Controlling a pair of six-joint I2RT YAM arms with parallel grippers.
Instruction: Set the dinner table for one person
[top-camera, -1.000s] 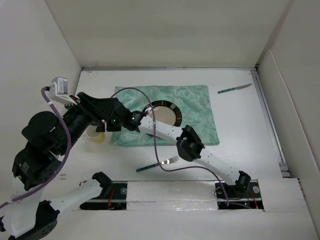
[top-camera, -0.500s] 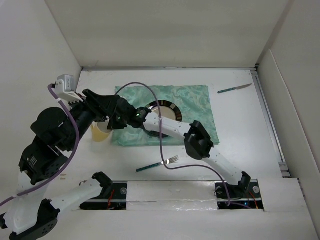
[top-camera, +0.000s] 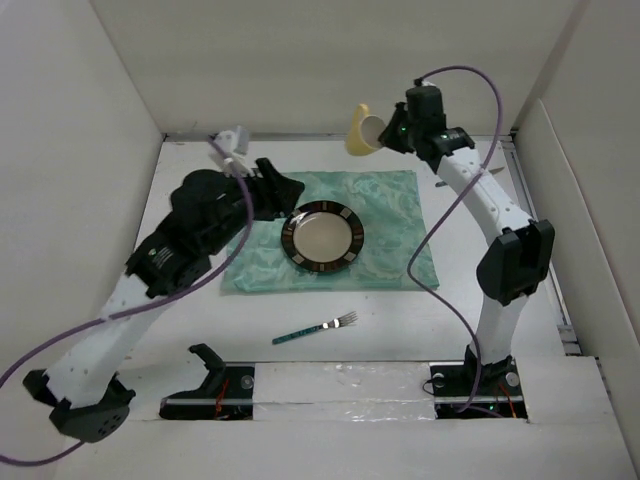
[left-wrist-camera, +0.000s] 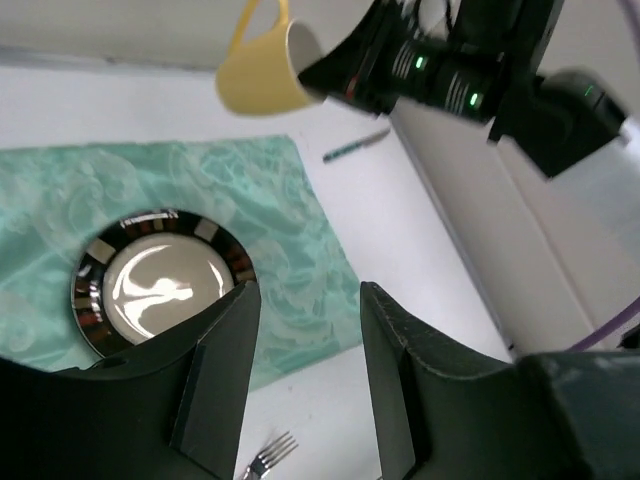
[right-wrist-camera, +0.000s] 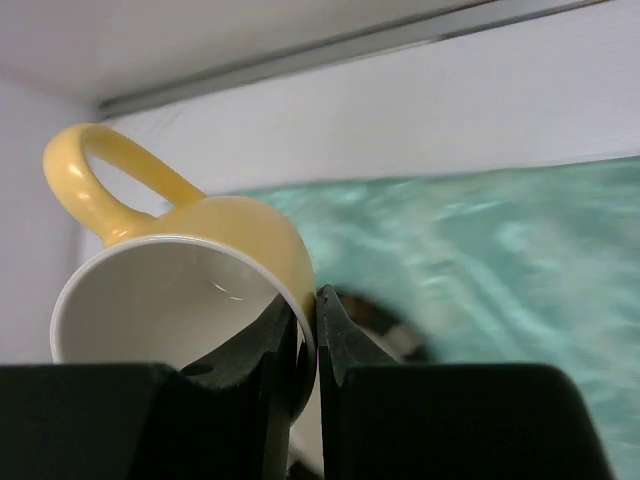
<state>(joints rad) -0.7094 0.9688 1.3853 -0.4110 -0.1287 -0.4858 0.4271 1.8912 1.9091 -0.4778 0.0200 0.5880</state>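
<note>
Aloft, a yellow ceramic mug (top-camera: 360, 131) is gripped by its rim in the right claw (top-camera: 386, 135), the left claw (left-wrist-camera: 305, 310) spread empty; upright placement is likely required next.

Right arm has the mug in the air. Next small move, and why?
Probably lower the mug and level it beside the far right corner of the mat: the right gripper pinches its rim, holding it tipped above the dinner table, with the plate on the mat.
</note>
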